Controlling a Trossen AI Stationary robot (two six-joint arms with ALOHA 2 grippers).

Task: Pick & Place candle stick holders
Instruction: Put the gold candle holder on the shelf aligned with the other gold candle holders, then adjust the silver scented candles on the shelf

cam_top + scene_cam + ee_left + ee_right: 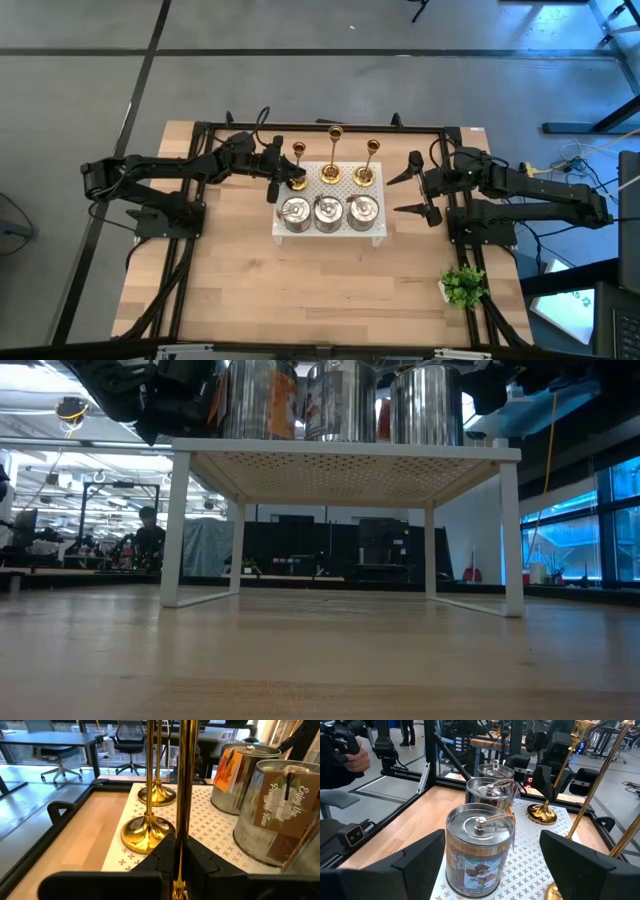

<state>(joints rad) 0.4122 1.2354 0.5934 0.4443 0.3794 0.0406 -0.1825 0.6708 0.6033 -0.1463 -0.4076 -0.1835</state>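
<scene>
While clamped in the left gripper (179,857), a gold candlestick (183,780) stands upright

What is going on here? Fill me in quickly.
Two robot arms work at a white perforated stand holding three gold candlesticks and three silver tins. The left gripper is shut on the stem of the leftmost gold candlestick, at the stand's back left corner. The other two candlesticks stand in the back row; the silver tins line the front. The right gripper waits open beside the stand's right end, holding nothing.
</scene>
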